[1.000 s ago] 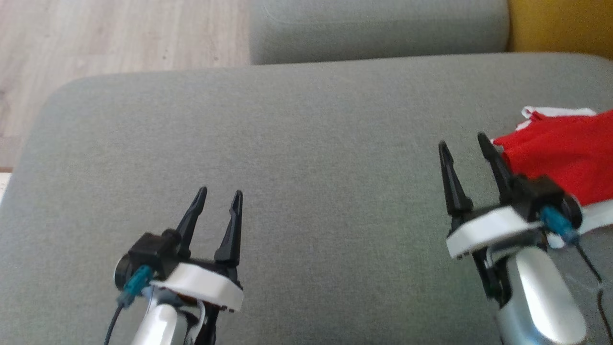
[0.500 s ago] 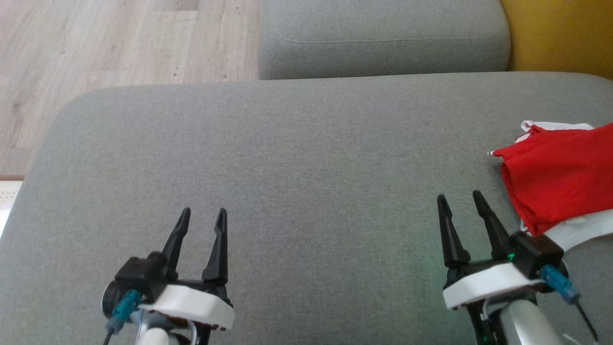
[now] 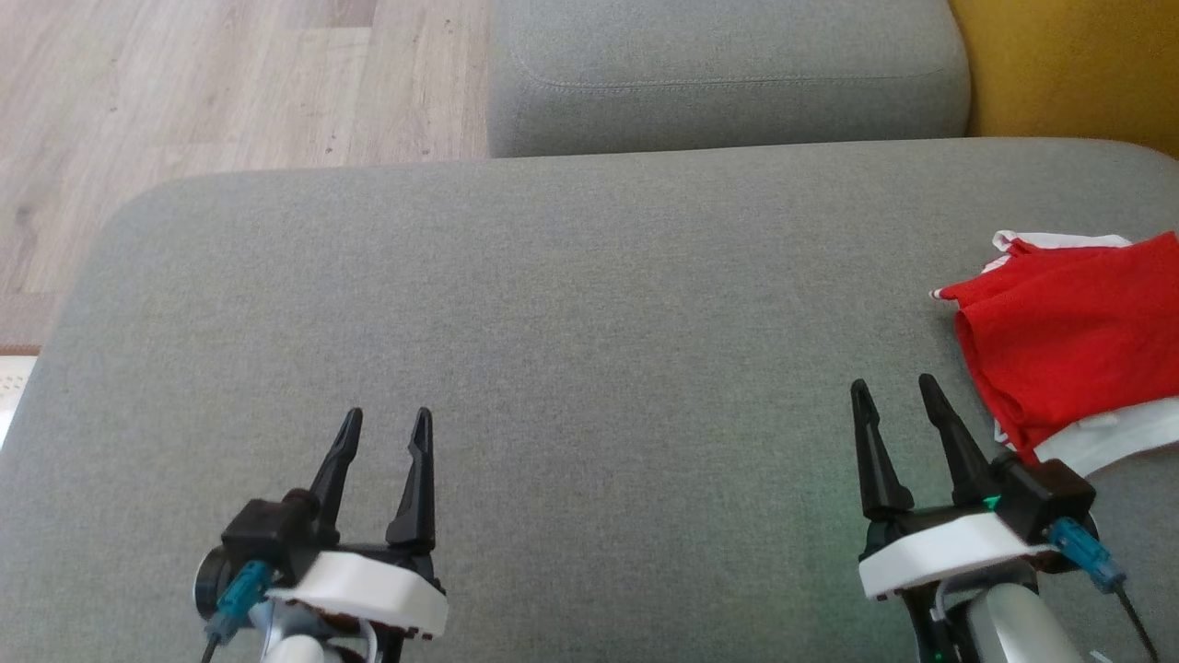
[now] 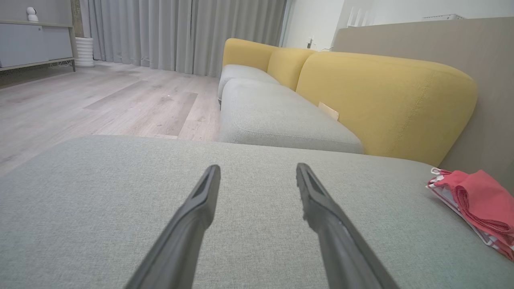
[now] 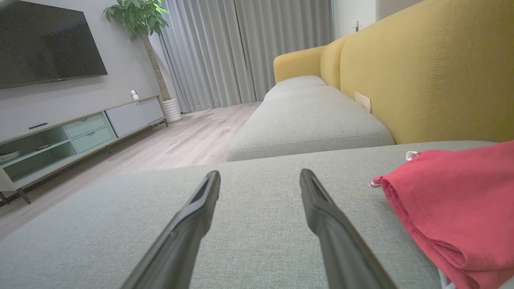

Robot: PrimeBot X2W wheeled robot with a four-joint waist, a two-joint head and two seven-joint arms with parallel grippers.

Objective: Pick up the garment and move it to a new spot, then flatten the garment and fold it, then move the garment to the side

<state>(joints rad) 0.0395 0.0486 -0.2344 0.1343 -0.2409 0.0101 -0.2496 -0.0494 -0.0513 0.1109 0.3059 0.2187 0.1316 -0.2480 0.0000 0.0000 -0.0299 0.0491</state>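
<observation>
A red garment with white trim lies folded at the right edge of the grey sofa cushion. It also appears as a red bundle, the garment, at the far right of the left wrist view, and the garment lies close on the right in the right wrist view. My right gripper stands open just left of it, apart from the cloth, nothing between its fingers. My left gripper is open over bare cushion at the lower left, far from the garment.
A second grey seat cushion lies beyond the near one, with the yellow sofa back at the upper right. Wooden floor runs past the cushion's left and far edges. A TV stand and a plant stand across the room.
Both grippers drew back toward the bottom of the head view, the right one ending clear of the garment. The head camera also shifted. Both stayed open.
</observation>
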